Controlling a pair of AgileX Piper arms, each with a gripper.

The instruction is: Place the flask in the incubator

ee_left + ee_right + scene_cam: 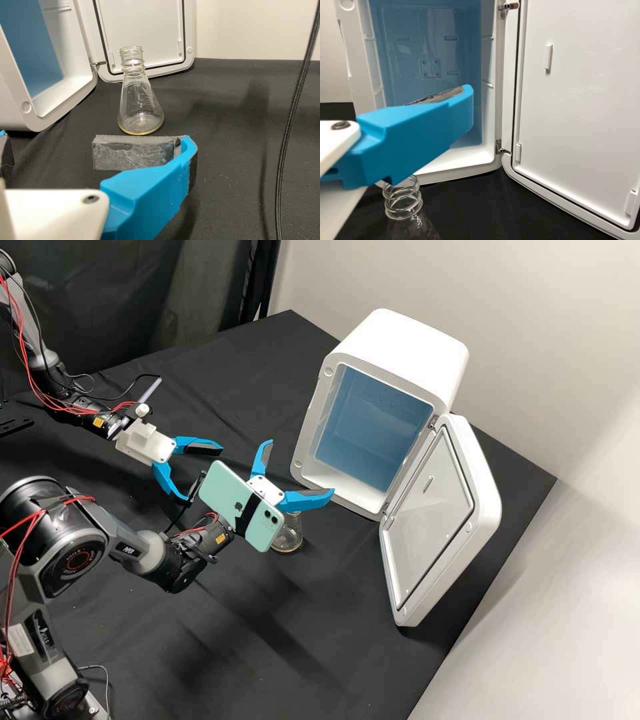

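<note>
1. The right gripper (300,468) hangs with its jaws spread wide and nothing between them. The Erlenmeyer flask (288,538) stands just below them, its threaded mouth right under one blue finger (420,130).
2. The step in hand looks like the grasp. Lower the jaws until the neck stands centred between them, then close gently below the threaded lip. Glass is slick, and one finger touching first could tip the flask.
3. Ahead of these jaws the incubator (400,353) stands open with its door (440,520) swung aside. Once the flask is gripped, lift it clear of the black bench (333,640) before carrying it over the sill.
4. The left gripper (202,473) also has its jaws spread and empty. The flask is out ahead of them, well apart.
5. The flask is clear glass, conical and upright, with no cap. It has faint graduation marks on its wall and a thin yellowish ring at the base, and otherwise looks empty.
</note>
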